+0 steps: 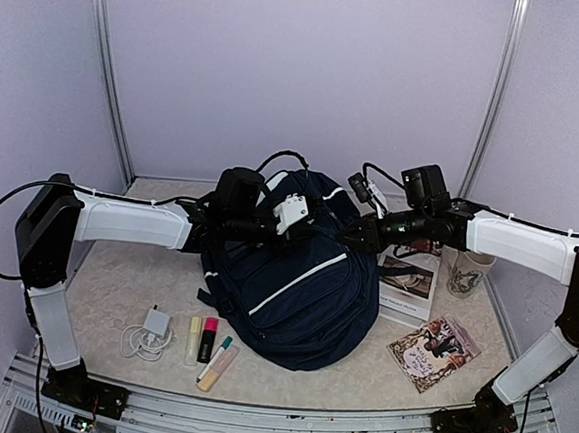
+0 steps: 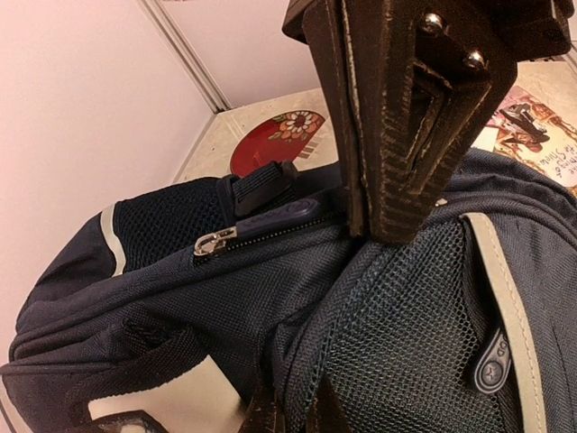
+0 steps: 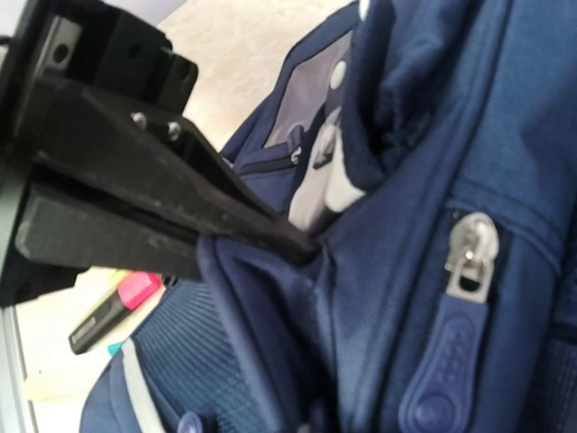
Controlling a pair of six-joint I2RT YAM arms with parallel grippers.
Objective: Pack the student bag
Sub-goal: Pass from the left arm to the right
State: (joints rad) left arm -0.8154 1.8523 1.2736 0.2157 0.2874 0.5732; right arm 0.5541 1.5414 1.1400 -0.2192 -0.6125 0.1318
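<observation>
Now left gripper and right gripper each pinch bag top fabric, jaws clamped, likely to spread opening. Markers unpacked near table front edge.

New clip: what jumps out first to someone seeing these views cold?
The navy student bag fills the middle of the table. The left gripper and right gripper, meeting at its top, are each shut on its fabric. Highlighters and a charger lie near its left, books on its right.

Bright even light; soft shadows; student bag blurred in right wrist view.
</observation>
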